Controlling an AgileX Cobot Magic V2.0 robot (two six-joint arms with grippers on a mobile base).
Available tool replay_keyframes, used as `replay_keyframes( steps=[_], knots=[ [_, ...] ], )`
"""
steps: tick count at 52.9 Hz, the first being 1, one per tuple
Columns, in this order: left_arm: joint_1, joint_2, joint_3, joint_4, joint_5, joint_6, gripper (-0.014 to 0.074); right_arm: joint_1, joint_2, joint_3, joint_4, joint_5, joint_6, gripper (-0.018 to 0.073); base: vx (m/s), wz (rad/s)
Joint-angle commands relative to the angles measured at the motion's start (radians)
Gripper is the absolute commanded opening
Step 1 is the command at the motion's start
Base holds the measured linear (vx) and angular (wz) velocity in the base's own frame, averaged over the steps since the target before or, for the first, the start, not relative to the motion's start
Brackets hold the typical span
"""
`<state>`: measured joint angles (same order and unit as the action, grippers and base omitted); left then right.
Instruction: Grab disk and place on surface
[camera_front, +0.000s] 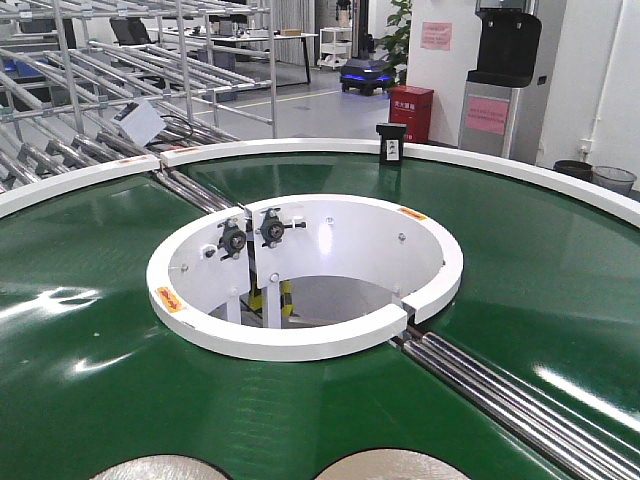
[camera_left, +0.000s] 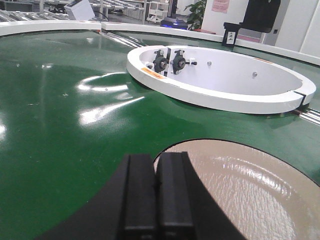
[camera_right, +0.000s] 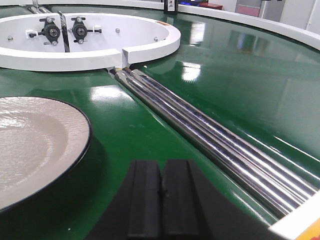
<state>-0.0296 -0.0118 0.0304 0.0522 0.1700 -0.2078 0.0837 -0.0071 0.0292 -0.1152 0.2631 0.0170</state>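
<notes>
Two beige disks with dark rims lie on the green conveyor belt (camera_front: 90, 390); their far edges show at the bottom of the front view, the left disk (camera_front: 160, 468) and the right disk (camera_front: 395, 466). In the left wrist view my left gripper (camera_left: 156, 159) is shut and empty, its tips at the left edge of a disk (camera_left: 240, 185). In the right wrist view my right gripper (camera_right: 161, 165) is also shut and empty, over bare belt to the right of a disk (camera_right: 30, 145). Neither gripper shows in the front view. The dark glossy tabletop is the belt itself.
A white inner ring (camera_front: 300, 345) with bearing mounts surrounds the hole in the belt's middle. Shiny steel rollers (camera_right: 210, 135) cross the belt to the right of my right gripper. A white outer rim (camera_front: 300, 147) bounds the belt, with metal racks (camera_front: 120, 70) behind it.
</notes>
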Motion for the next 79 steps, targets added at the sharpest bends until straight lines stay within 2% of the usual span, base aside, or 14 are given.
replay_keyframes(
  steps=[1, 25, 42, 50, 58, 63, 68, 70, 75, 79],
  knots=[
    [0.002, -0.004, -0.02, 0.004, -0.083, -0.009, -0.0008, -0.004, 0.017, 0.008, -0.004, -0.084, 0.0, -0.0008, 0.0, 0.0],
    [0.003, -0.004, -0.02, 0.004, -0.101, -0.01, -0.0008, -0.004, 0.017, 0.008, -0.004, -0.084, 0.0, -0.0008, 0.0, 0.0],
    [0.003, -0.004, -0.02, 0.003, -0.21, -0.017, -0.0008, -0.004, 0.017, 0.008, -0.011, -0.104, -0.003, -0.0008, 0.0, 0.0],
    [0.003, -0.004, -0.02, 0.003, -0.306, -0.017, -0.0008, -0.004, 0.017, 0.008, -0.012, -0.188, -0.003, -0.0008, 0.0, 0.0],
    [0.003, -0.004, -0.042, 0.003, -0.392, -0.016, -0.0008, -0.004, 0.017, 0.006, -0.012, -0.371, -0.002, -0.0008, 0.0, 0.0],
    [0.003, -0.004, -0.116, 0.003, -0.36, -0.013, -0.0008, -0.004, 0.017, -0.031, 0.018, -0.434, 0.021, -0.0008, 0.0, 0.0],
    [0.003, 0.008, -0.245, 0.004, -0.275, 0.01, -0.0008, -0.004, 0.027, -0.125, 0.075, -0.356, 0.035, -0.0008, 0.0, 0.0],
    [0.003, 0.032, -0.325, 0.004, -0.219, 0.048, -0.0008, -0.004, 0.051, -0.196, 0.087, -0.286, 0.035, -0.0008, 0.0, 0.0],
    [0.003, 0.121, -0.495, 0.004, -0.119, 0.109, -0.0008, -0.004, 0.145, -0.358, 0.079, -0.197, 0.035, -0.0008, 0.0, 0.0],
    [0.003, 0.22, -0.613, 0.004, -0.074, 0.134, -0.0008, -0.004, 0.229, -0.44, 0.051, -0.183, 0.035, -0.0008, 0.0, 0.0]
  ],
)
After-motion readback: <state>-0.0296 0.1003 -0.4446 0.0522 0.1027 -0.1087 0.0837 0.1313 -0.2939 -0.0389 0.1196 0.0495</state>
